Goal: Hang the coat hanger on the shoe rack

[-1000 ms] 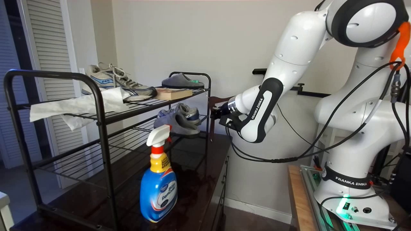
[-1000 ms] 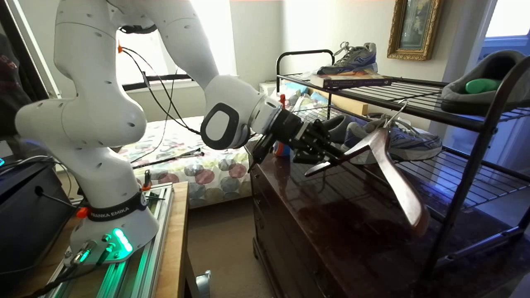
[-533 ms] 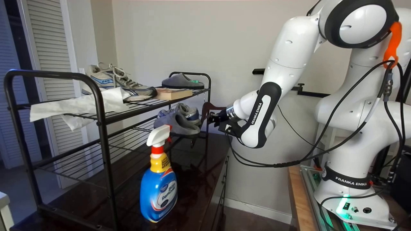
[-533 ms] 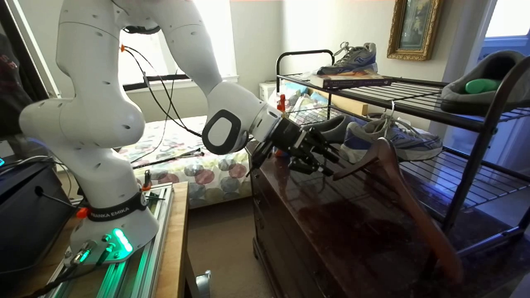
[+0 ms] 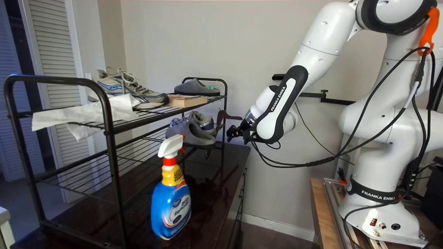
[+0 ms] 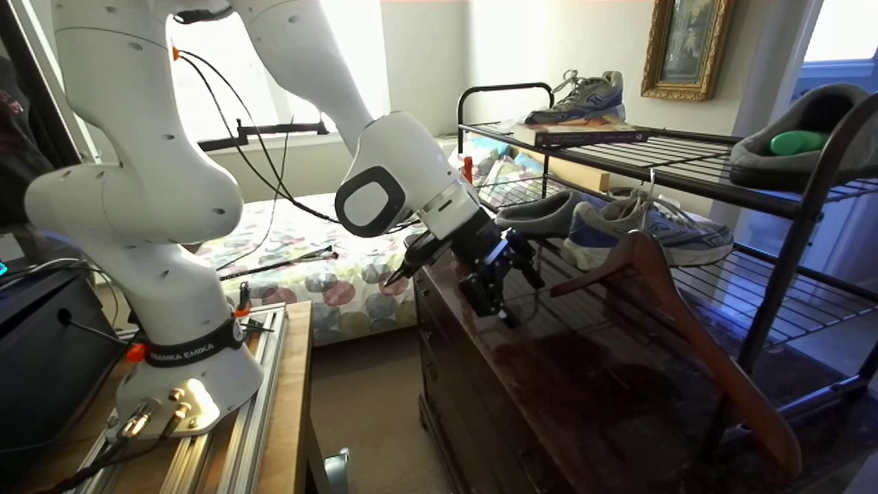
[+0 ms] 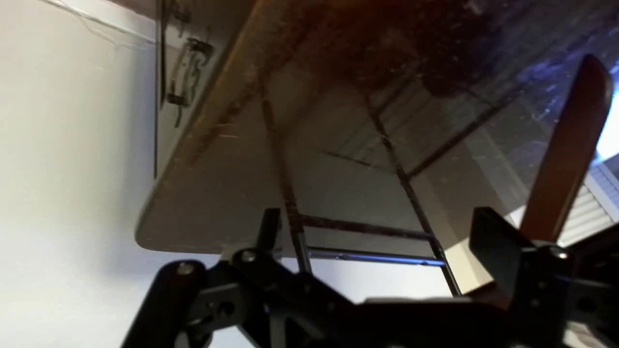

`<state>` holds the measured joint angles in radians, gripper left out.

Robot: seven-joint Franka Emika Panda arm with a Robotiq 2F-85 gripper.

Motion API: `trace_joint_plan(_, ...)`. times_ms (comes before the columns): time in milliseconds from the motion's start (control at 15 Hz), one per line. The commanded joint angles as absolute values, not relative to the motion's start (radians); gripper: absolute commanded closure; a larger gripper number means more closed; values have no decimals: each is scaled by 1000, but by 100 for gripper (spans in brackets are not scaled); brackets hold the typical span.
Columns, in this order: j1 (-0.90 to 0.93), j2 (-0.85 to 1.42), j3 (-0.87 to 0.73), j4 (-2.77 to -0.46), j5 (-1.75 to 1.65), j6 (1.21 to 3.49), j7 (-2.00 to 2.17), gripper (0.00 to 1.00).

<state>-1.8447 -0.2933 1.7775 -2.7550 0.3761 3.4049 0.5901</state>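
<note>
The brown coat hanger (image 6: 713,360) hangs by its pale metal hook from the front rail of the black shoe rack (image 6: 727,190), below the upper shelf. One arm slopes far down, while the shorter-looking one points towards the robot. Clear of that arm's tip, my gripper (image 6: 523,298) stands open and tilted downward, nothing between its fingers. An exterior view shows the hanger (image 5: 224,115) at the rack's far end, with the gripper (image 5: 231,134) just below and beside it. In the wrist view a hanger arm (image 7: 566,150) passes outside the right finger, and the gripper (image 7: 377,227) spans an empty gap.
Beneath the rack is a glossy dark dresser (image 6: 569,370). A blue spray bottle (image 5: 171,204) stands on it. The upper shelf bears a book (image 6: 583,134), a sneaker (image 6: 586,99) and a grey slipper (image 6: 796,154). More shoes (image 6: 648,230) sit on the lower shelf behind the hanger.
A second ago the gripper was closed on the hanger's near arm. It has opened, let go and drawn back, tipping downward. The hanger has swung, its far arm now lower and further right.
</note>
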Motion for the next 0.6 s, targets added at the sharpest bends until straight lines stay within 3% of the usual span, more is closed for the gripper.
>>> trace_joint_plan(0,-1687,-180,1551,-2755,366,3266,336,0)
trace_joint_plan(533,-1121,-78,929,-2730,220,2978,154,0)
